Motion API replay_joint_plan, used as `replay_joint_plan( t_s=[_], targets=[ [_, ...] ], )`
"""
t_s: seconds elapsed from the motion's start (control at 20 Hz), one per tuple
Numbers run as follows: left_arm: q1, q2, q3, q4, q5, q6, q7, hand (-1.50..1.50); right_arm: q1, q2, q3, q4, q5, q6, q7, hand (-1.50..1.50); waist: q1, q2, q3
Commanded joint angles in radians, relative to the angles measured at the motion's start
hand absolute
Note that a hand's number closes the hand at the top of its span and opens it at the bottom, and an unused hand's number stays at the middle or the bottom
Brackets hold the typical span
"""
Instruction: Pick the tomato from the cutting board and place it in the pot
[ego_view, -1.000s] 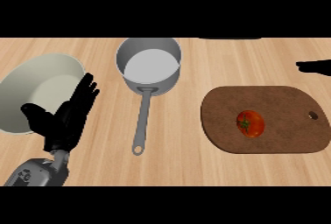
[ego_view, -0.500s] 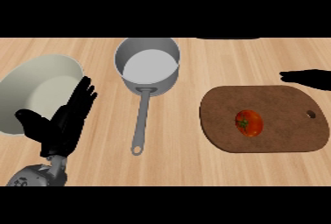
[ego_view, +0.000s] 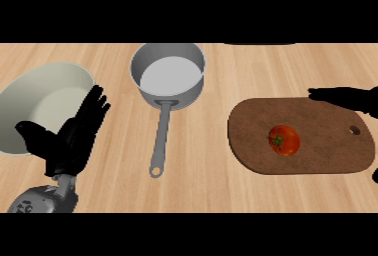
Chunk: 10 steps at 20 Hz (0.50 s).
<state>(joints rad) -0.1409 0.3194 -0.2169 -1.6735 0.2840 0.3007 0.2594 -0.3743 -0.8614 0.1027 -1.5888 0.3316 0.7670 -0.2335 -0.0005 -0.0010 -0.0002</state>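
At the far left of the wooden counter (ego_view: 214, 185) sits a pale bowl (ego_view: 37, 102), well left of the pot (ego_view: 168, 74). The left hand (ego_view: 70, 137) shows in front of the bowl's right rim, its fingers straight and spread, pointing up, the thumb held out toward the left; it holds nothing and rests there, with its grey forearm coming in from the lower edge, left of the pot's handle.

The pot is a grey metal saucepan standing upright near the top of the counter, its inside showing nothing in it. Its long handle (ego_view: 159, 142) runs from the pot's near wall down toward the lower edge, ending in a small loop.

Right of the pot lies the brown cutting board (ego_view: 325, 155), apart from the pot and its handle. The tomato (ego_view: 284, 140) lies on the board, around its middle, red with a green stem mark, untouched by either hand.

The right hand (ego_view: 347, 97) comes in from the right edge, further right of the pot, over the board's upper right corner, above and right of the tomato. It shows only as a dark shape, and I cannot tell whether its fingers are spread or curled.
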Motion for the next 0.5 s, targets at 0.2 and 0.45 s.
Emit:
replay_joint_plan(
  t_s=[0.2, 0.45],
  targets=[
    [0.007, -0.031, 0.032, 0.031, -0.030, -0.059, -0.012, 0.00, -0.063, 0.126, 0.027, 0.035, 0.142, 0.011, 0.120, -1.50, 0.009, 0.002, 0.000],
    [0.019, -0.078, 0.029, 0.019, -0.082, -0.046, -0.008, 0.00, -0.029, 0.146, 0.041, 0.077, 0.253, -0.007, 0.028, -1.50, 0.006, 0.002, 0.000]
  ],
)
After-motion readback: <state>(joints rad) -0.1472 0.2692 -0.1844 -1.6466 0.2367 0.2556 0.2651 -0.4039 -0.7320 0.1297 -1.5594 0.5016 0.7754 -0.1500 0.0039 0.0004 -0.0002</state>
